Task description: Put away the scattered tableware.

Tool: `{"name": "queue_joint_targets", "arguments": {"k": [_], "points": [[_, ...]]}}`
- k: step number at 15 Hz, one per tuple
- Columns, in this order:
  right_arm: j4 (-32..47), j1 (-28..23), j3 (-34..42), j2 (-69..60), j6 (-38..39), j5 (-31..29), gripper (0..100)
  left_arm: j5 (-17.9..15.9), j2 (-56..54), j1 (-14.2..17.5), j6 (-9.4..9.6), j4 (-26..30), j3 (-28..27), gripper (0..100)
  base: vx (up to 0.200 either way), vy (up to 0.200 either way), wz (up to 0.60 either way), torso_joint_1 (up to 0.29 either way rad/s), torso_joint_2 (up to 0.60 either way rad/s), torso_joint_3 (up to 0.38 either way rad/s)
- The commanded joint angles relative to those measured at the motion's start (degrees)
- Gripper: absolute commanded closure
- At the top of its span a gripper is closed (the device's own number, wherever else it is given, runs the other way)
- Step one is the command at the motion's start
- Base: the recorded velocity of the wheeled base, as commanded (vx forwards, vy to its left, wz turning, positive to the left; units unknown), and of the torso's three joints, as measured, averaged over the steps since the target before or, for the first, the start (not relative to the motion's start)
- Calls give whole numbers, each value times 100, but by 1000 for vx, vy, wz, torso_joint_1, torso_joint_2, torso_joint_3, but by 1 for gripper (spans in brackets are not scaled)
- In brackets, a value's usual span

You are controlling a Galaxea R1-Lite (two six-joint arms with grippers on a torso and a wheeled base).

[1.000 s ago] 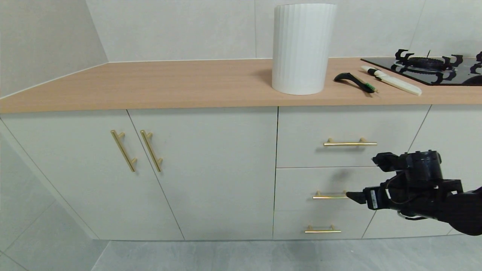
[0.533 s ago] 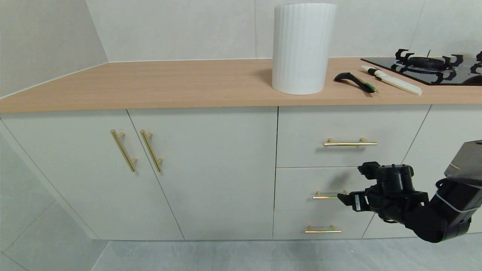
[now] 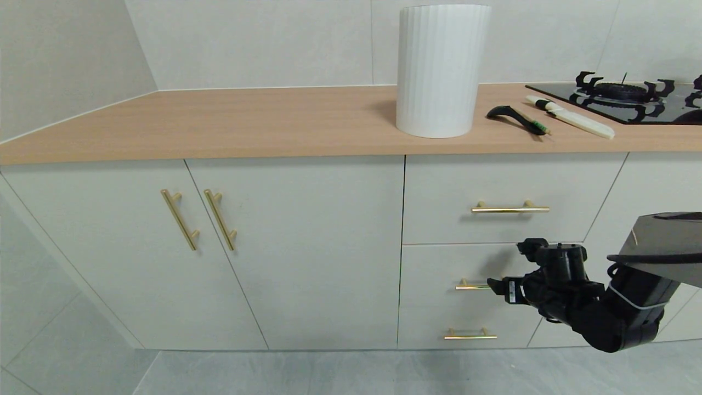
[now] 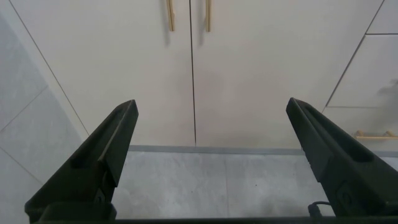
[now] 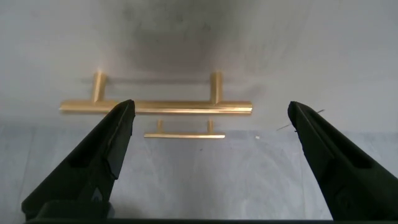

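On the wooden countertop (image 3: 247,123) lie a black spoon-like utensil with a green-tipped handle (image 3: 516,118) and a white knife (image 3: 570,117), both just right of a tall white ribbed container (image 3: 441,71). My right gripper (image 3: 496,286) hangs low in front of the drawers, right at the end of the middle drawer's gold handle (image 3: 473,285). From the right wrist, this gripper (image 5: 210,107) is open, with the middle handle (image 5: 155,107) between and just beyond its fingers. My left gripper (image 4: 211,104) is open and holds nothing, facing the cabinet doors low down.
A black gas hob (image 3: 625,99) sits at the counter's right end. The top drawer handle (image 3: 510,208) and bottom drawer handle (image 3: 470,334) flank the middle one. Two cabinet doors with gold handles (image 3: 200,219) stand to the left, with grey tiled floor (image 3: 329,373) below.
My right gripper has moved left and closer to the drawers, from right of the middle drawer handle up to its end. The countertop items have not moved.
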Motion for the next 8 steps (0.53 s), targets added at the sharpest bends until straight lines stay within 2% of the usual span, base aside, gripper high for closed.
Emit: {"name": "queue_joint_targets", "arguments": {"k": [1,8], "points": [[-15,7,-133,198,10,-20,0,3,2,1,-2,-1,0,0,0,0,0,0,0,0],[-296,122,-529,796,1,-441,0,3,2,1,-2,-1,0,0,0,0,0,0,0,0]]}}
